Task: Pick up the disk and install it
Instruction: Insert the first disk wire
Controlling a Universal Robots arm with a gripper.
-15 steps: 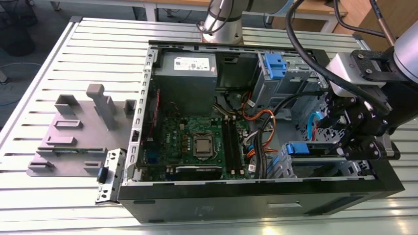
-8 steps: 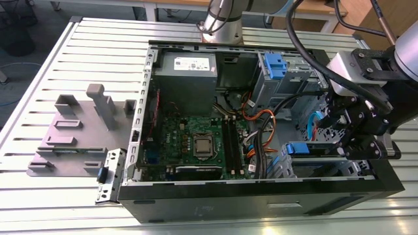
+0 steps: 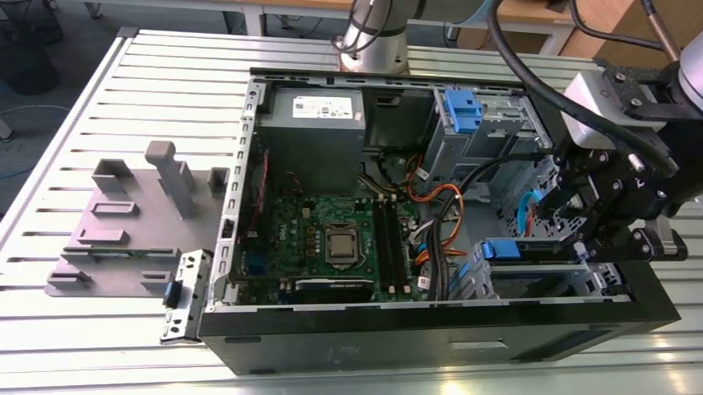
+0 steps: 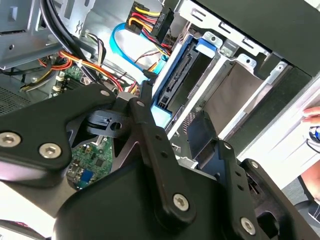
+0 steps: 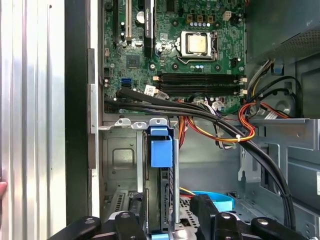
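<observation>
In the first wrist view the black gripper (image 5: 172,220) sits nearest the camera, its fingers (image 5: 202,212) standing to either side of the disk (image 5: 161,197). The disk stands on edge in the metal drive bay (image 5: 120,165) of the computer case (image 5: 77,100), and its blue bracket tab (image 5: 161,146) points toward the motherboard (image 5: 175,50). Whether the fingers press on the bracket or stand just clear of it cannot be told here.

The second wrist view looks past the gripper linkage (image 4: 145,150) from the side and gives what the other does not: the disk's (image 4: 177,82) connector edge, framed in blue, already sunk between the bay's (image 4: 235,65) silver walls. A light blue data cable (image 4: 127,47) and a bundle of coloured power wires (image 4: 145,15) hang just beside that edge. A fingertip of a person (image 4: 312,115) shows at the border, outside the case.

The exterior view shows the whole layout. The gripper (image 3: 598,206) reaches into the case (image 3: 439,329) on the exterior view's right, above the bay with the blue tab (image 3: 500,248). Farther back lie the motherboard (image 3: 329,239), the grey power-supply box (image 3: 313,115) and a taller drive cage with a blue latch (image 3: 462,111). Beyond the case, on the exterior view's left, a grey fixture plate (image 3: 121,239) rests on the slatted table (image 3: 88,346).
</observation>
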